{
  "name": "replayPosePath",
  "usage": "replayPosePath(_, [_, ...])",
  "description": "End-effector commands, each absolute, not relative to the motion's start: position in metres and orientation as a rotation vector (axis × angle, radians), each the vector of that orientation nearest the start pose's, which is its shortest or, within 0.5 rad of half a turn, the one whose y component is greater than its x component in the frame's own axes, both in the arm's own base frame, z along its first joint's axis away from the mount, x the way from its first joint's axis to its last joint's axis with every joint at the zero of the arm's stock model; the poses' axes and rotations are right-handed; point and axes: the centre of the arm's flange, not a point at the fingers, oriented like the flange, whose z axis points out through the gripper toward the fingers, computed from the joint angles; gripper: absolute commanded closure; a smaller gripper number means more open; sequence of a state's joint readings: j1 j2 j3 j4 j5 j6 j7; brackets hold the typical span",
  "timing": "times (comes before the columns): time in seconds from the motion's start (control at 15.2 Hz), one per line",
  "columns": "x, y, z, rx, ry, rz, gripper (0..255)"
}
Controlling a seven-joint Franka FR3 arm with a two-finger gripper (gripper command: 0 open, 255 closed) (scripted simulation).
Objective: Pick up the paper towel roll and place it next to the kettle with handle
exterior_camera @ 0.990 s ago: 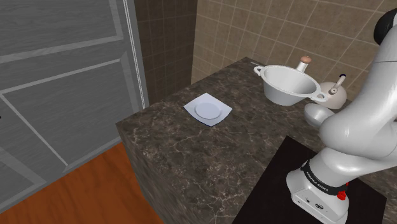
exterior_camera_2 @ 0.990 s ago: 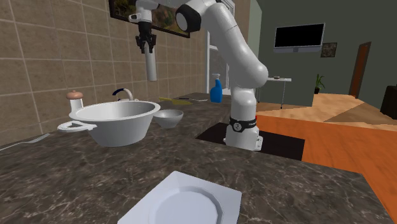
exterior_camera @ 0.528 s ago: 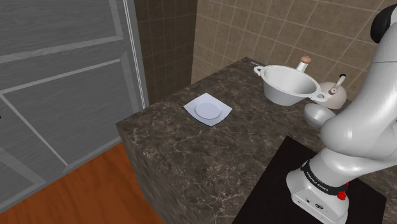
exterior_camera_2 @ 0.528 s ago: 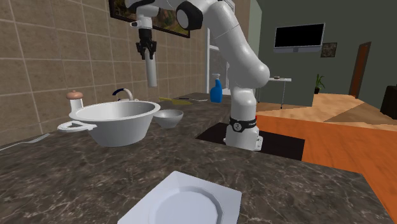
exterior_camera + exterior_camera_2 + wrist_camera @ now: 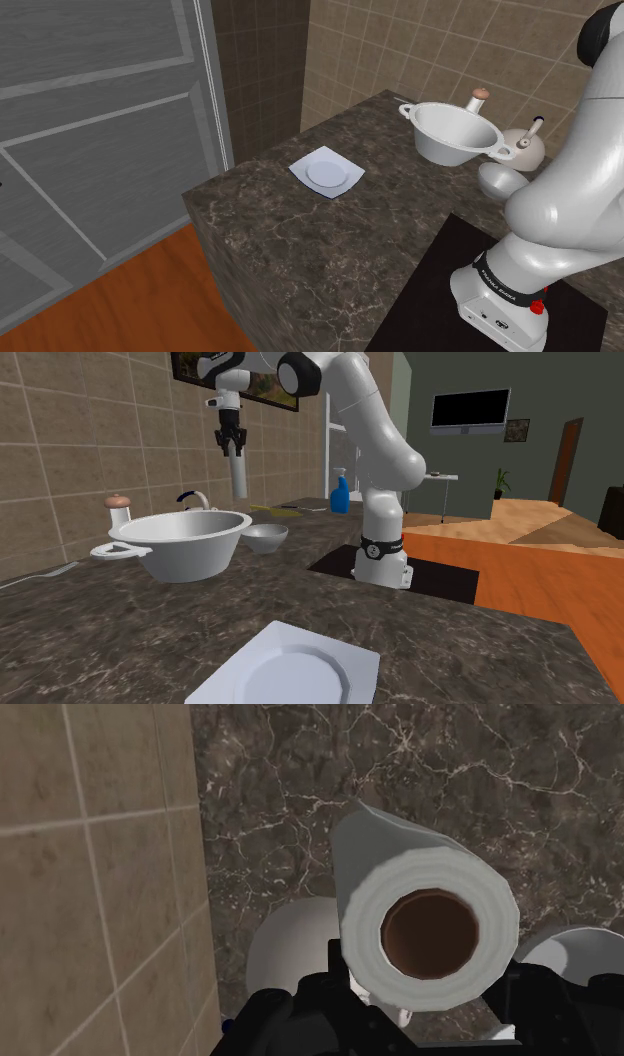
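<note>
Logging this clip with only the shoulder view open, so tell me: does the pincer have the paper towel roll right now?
Observer: Yes. In the wrist view the pincer is shut on the paper towel roll, with its brown core end toward the camera.
Operator: Is it off the counter?
Observer: In the second exterior view it hangs roughly upright under the pincer, clear above the dark stone counter.
Operator: What is beneath it?
Observer: The wrist view has the white kettle below it, beside the tiled wall.

Kettle (image 5: 525, 150) nr pot (image 5: 443, 147), plate (image 5: 328, 175) well apart
</note>
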State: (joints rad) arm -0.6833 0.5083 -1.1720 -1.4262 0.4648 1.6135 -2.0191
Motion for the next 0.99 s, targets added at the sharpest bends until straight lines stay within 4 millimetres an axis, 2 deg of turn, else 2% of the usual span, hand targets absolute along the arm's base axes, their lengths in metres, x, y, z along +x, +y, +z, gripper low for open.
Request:
replayPosePath(0.0, [0.004,-0.641,0.524,-3.111,-0.286,-0.008,255])
replayPosePath(0.92, [0.004,-0.641,0.45,-3.111,-0.286,-0.008,255])
